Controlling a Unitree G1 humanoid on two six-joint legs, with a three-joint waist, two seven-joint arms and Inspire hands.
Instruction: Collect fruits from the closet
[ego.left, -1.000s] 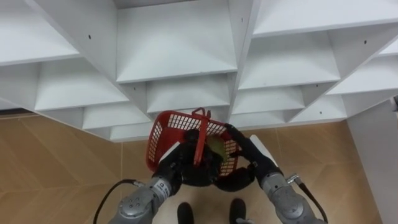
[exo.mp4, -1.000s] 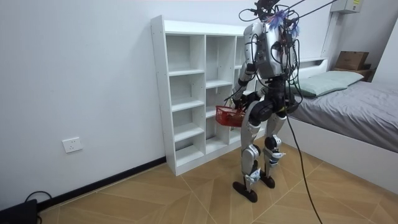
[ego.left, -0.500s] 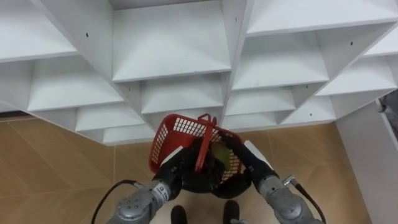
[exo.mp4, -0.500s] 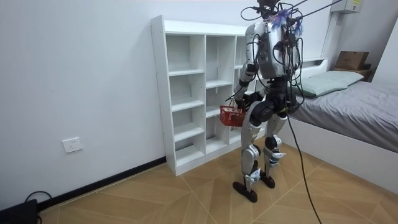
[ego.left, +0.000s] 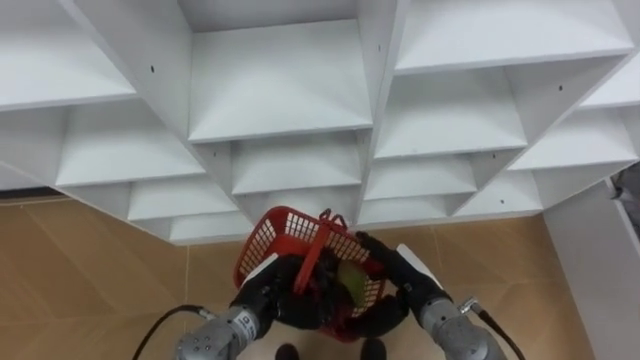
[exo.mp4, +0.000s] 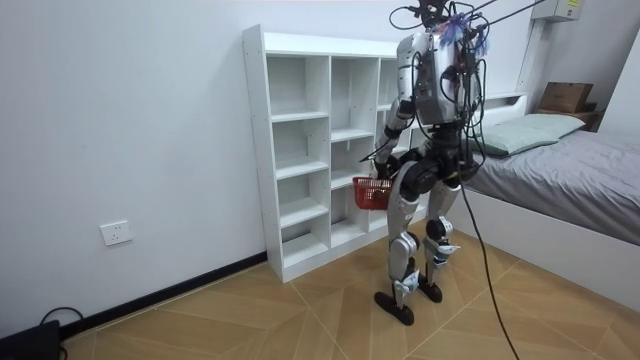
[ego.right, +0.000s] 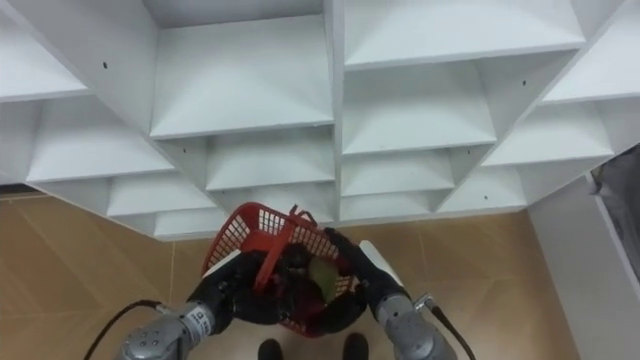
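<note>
Fruit (ego.left: 350, 282), seemingly green, lies in red basket (ego.left: 272, 228) before white closet (ego.left: 290, 90).

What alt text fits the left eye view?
A red basket with a green fruit inside, carried in the left hand, the right hand at its right rim. Behind it white shelves stand on a wood floor.

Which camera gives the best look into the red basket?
The left eye view: it looks straight down into the basket, so a green fruit inside shows. The right eye view shows the same from slightly aside. The room view shows the basket's side, by the shelves, with its contents hidden.
</note>
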